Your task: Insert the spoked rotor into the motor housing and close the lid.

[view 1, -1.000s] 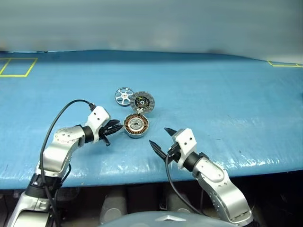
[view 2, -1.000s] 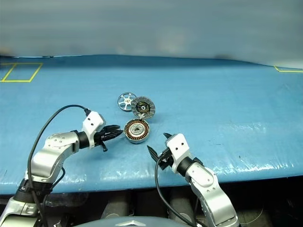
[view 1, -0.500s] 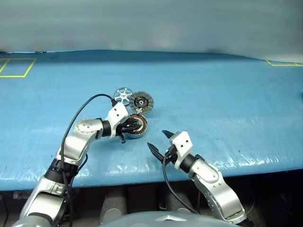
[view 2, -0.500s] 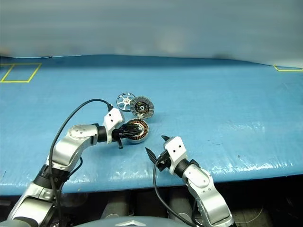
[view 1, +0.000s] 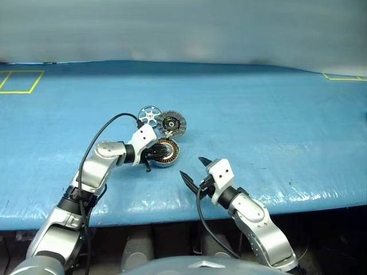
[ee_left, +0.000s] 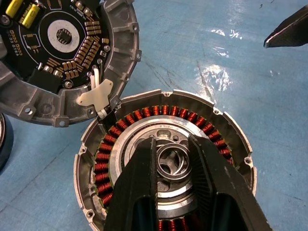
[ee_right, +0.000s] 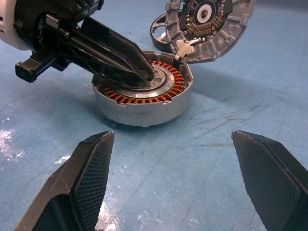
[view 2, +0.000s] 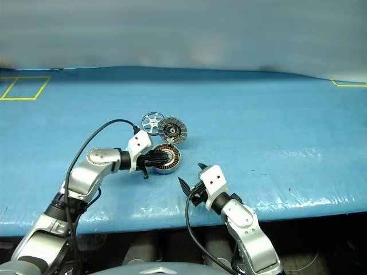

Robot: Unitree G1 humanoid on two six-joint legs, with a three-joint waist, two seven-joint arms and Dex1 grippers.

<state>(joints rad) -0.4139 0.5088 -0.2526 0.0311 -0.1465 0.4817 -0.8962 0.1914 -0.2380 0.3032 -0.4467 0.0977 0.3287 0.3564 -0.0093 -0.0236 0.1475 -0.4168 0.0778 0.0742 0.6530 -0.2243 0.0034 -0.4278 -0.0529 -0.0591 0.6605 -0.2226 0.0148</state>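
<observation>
The left gripper (ee_left: 172, 159) reaches down over the motor housing (view 1: 167, 152), a short round drum of cast grey metal with a ring of copper-brown windings set around a bright machined centre. Its two black fingers are narrowed around the raised silver hub ring (ee_left: 172, 162), one on each side, but I cannot tell whether they actually pinch it.

Just beyond those fingertips the lid (view 1: 172, 122) leans tilted, its rim against the housing's far edge; it is a flat disc with a ribbed grey outer ring and a dark circuit-like centre carrying small yellow parts. A little white plastic tab (ee_left: 95, 95) sits where lid and housing meet. Behind the lid, further from the gripper, the spoked rotor (view 1: 149, 115) sits tilted, a shiny silver wheel with dark gaps between its spokes.

The right gripper (view 1: 195, 170) hovers near the housing, on the side toward the robot, fingers spread wide with nothing between them; their inner pads (ee_right: 94, 166) are finely cross-hatched.

Everything rests on a blue table covering (view 1: 258, 114), glossy, scuffed and slightly wrinkled, with yellow tape outlines (view 1: 22, 81) at its far corners.
</observation>
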